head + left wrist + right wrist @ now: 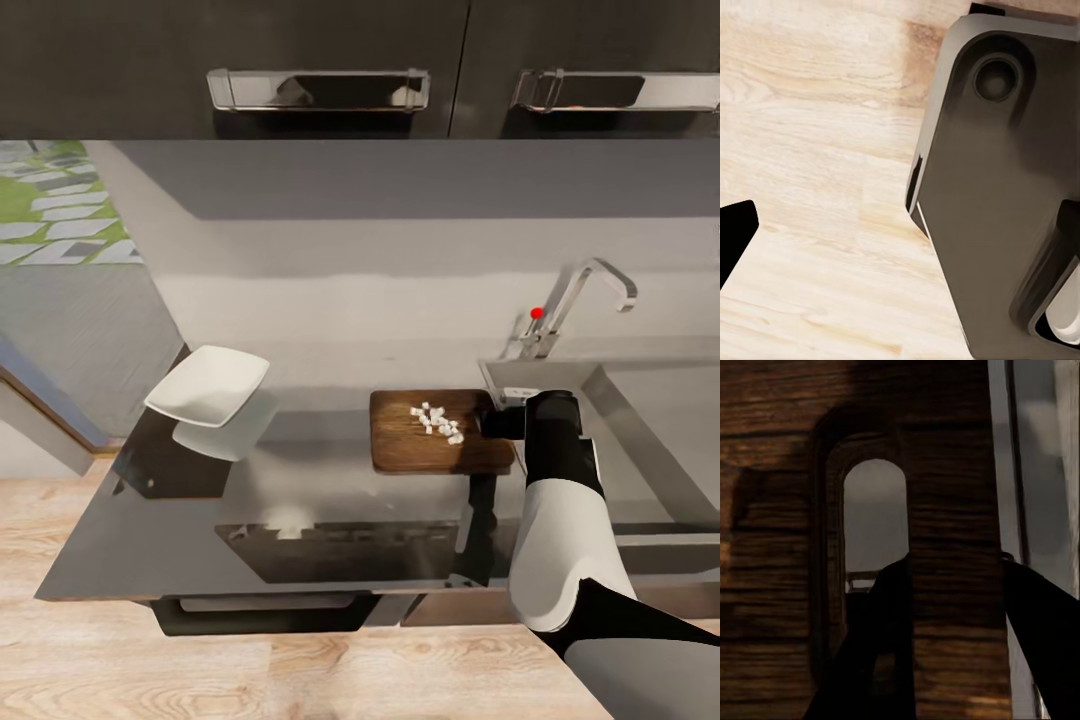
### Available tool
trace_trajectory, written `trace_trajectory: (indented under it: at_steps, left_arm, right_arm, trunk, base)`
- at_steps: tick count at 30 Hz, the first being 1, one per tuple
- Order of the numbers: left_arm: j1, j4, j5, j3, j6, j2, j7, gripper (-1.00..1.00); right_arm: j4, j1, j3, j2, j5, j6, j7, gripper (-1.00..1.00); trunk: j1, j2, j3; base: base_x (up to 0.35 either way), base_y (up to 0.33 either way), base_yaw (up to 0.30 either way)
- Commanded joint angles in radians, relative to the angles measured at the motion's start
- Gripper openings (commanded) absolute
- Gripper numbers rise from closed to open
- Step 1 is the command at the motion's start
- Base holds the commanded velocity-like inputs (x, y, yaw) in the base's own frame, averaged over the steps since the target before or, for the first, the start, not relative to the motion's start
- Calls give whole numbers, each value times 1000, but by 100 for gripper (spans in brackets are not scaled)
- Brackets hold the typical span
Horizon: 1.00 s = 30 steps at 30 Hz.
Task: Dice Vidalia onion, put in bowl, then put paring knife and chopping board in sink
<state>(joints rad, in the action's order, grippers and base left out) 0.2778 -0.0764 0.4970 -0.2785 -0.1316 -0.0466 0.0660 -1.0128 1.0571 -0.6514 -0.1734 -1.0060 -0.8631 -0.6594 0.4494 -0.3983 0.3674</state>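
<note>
Pinching the chopping board (430,445) at its right edge beside the handle slot, the right gripper (956,652) has one finger through the slot and one outside the edge. Diced onion (437,420) lies on the board. At nine o'clock from it on the desk (150,550) sits the bowl (208,384); the sink (650,420) is at three o'clock.

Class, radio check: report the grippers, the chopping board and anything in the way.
Right gripper fingers straddle the chopping board handle strip, one through the slot; grip unconfirmed. Left gripper over floor. Diced onion on board, bowl far left, sink beside board.
</note>
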Motion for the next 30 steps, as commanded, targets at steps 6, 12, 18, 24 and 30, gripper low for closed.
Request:
trace_trajectory:
  at_steps: [6, 12, 18, 24, 30]
  left_arm:
    - [1, -3, 6, -8, -5, 1, 0, 100]
    - [1, -3, 6, -8, -5, 1, 0, 100]
    - [1, -3, 6, -8, -5, 1, 0, 100]
    - [1, -3, 6, -8, -5, 1, 0, 100]
    - [1, -3, 6, -8, -5, 1, 0, 100]
  right_arm:
    - [-1, 1, -4, -1, -6, -1, -9, -100]
    - [-1, 1, -4, -1, -6, -2, -9, -100]
    - [-1, 1, -4, -1, -6, -2, -9, -100]
    - [-1, 1, -4, -1, -6, -1, -9, -100]
    - [-1, 1, -4, -1, -6, -2, -9, -100]
  trunk:
    - [1, -2, -8]
    - [1, -2, -17]
    - [1, -2, -26]
    - [1, -2, -35]
    - [1, -2, -45]
  base:
    - [0, 0, 0]
    - [0, 0, 0]
    - [0, 0, 0]
    - [0, 0, 0]
    - [0, 0, 0]
